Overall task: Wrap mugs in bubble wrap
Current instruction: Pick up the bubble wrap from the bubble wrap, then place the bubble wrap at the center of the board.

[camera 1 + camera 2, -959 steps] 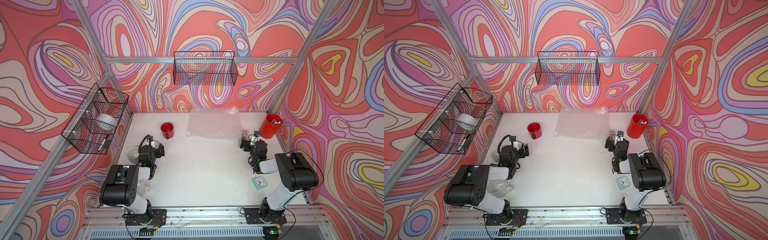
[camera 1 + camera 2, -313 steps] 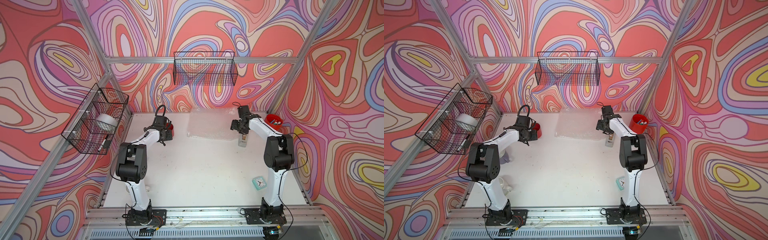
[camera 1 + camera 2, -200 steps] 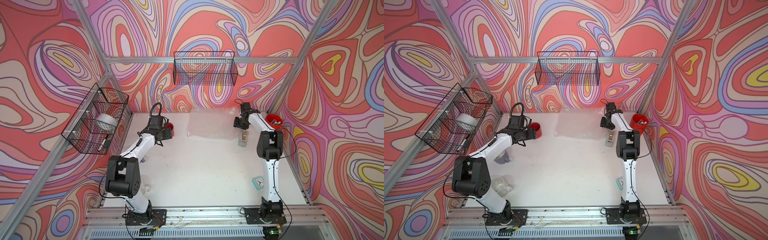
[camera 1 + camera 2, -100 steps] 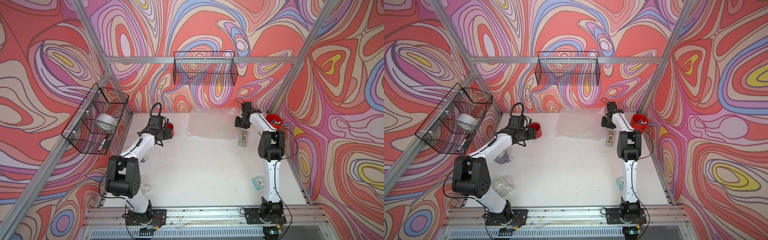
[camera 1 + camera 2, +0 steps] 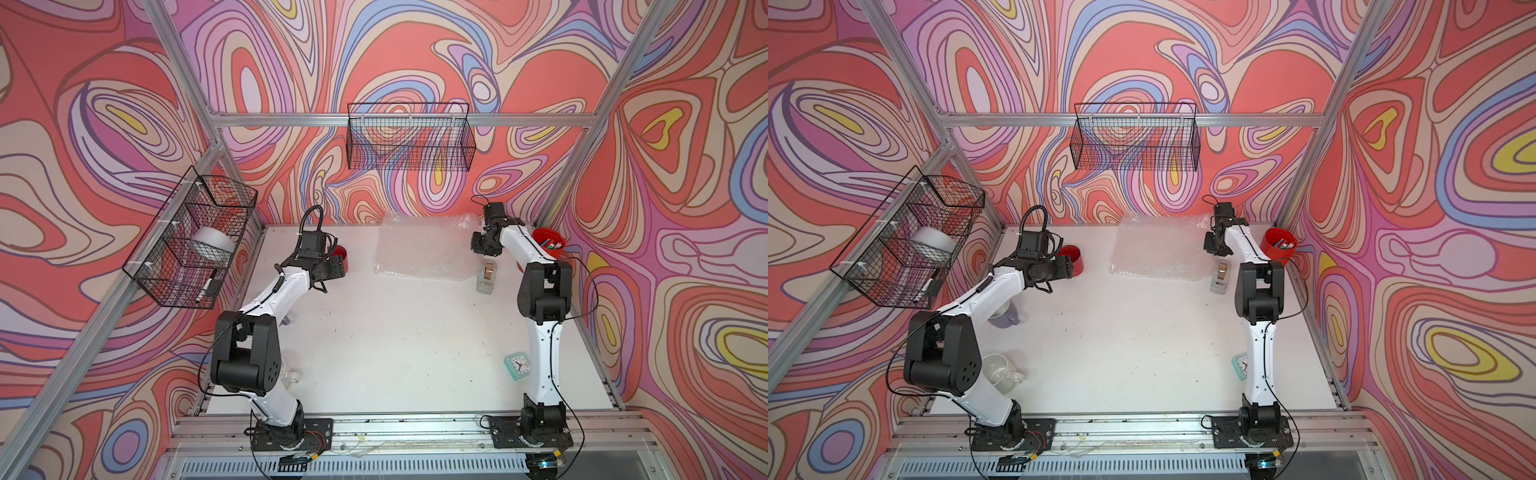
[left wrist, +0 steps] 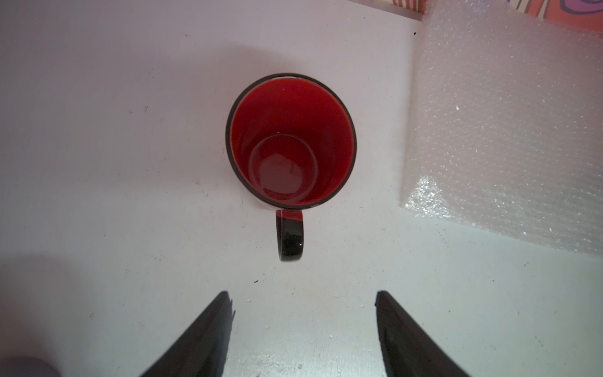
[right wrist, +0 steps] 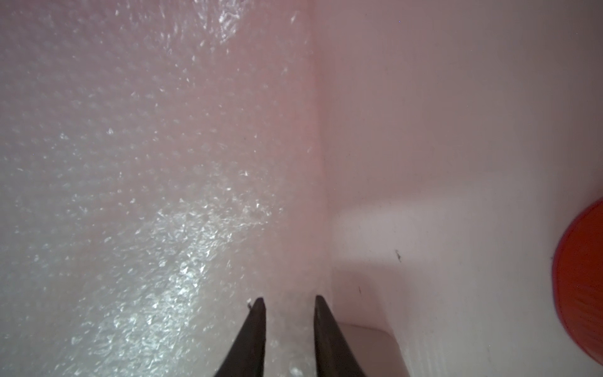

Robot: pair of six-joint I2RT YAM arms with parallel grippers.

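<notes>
If the white table (image 5: 395,332) is read as a clock face with twelve at the far wall, the red mug (image 5: 340,252) stands upright near ten o'clock, empty, with its dark handle turned toward the left gripper (image 6: 301,295). That gripper is released: its two black fingers are spread wide, and the mug sits just beyond their tips, untouched. The bubble wrap (image 5: 424,249) lies flat between twelve and one o'clock, apart from the red mug. The right gripper (image 7: 288,298) sits at the wrap's edge on the two o'clock side. Its fingers are drawn close together with a strip of wrap showing between them, but whether they actually pinch it cannot be told. A purple mug (image 5: 1000,320) sits at nine o'clock, partly under the left arm, and a glass mug (image 5: 998,372) at eight o'clock. A red pen cup (image 5: 548,243) stands at two o'clock, with a tape dispenser (image 5: 486,278) just beside the wrap and a small clock (image 5: 516,365) at four o'clock.
</notes>
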